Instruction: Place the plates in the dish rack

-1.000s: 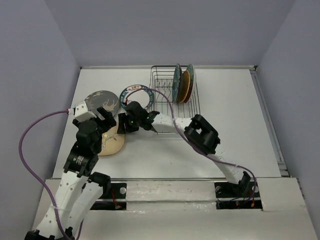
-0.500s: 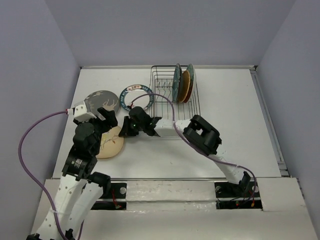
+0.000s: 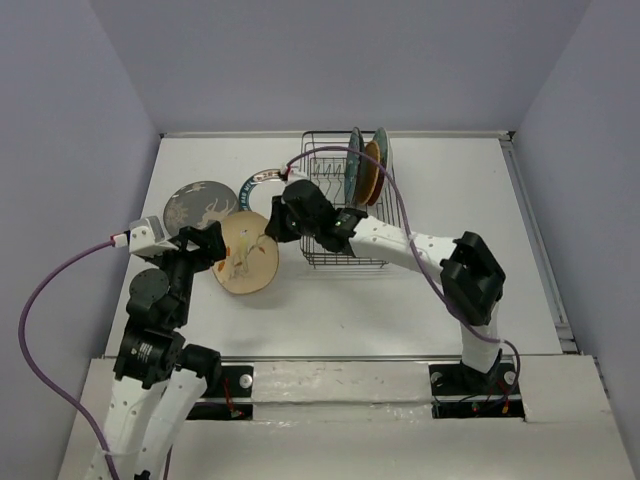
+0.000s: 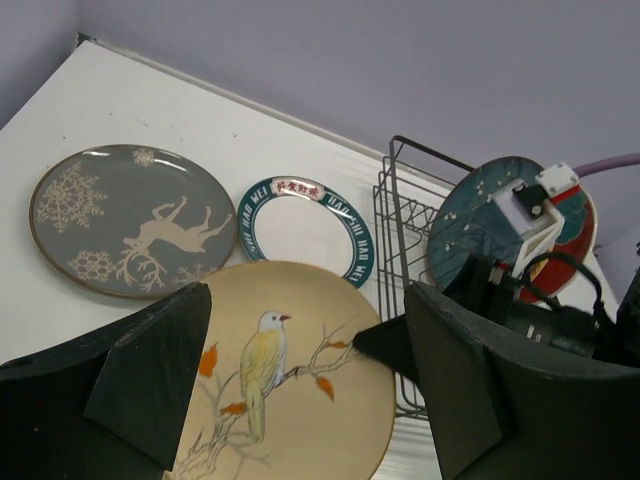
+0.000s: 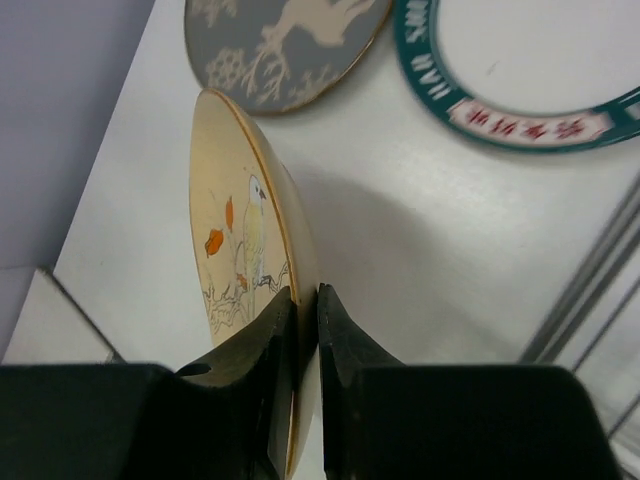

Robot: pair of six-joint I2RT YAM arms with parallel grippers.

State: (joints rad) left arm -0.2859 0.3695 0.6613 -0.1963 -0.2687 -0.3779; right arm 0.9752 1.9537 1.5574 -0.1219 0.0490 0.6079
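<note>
My right gripper (image 3: 272, 226) is shut on the rim of the pale tan bird plate (image 3: 248, 264) and holds it tilted on edge above the table, left of the dish rack (image 3: 340, 232). The right wrist view shows the fingertips (image 5: 286, 300) pinching the plate's edge (image 5: 235, 250). My left gripper (image 3: 205, 244) is open and empty just left of the plate; the plate (image 4: 300, 400) shows between its fingers. The grey deer plate (image 3: 200, 205) and the white teal-rimmed plate (image 3: 262, 188) lie flat on the table behind. Three plates (image 3: 366, 168) stand in the rack.
The black wire rack (image 4: 400, 220) stands at the back centre with free tines in its near half. A purple cable loops over the rack. The right arm reaches across the rack's front. Walls close the table on three sides.
My right gripper has lifted the tan plate off the table and tipped it up, moving it right toward the rack. The right elbow swung right. The left arm rose a little.
</note>
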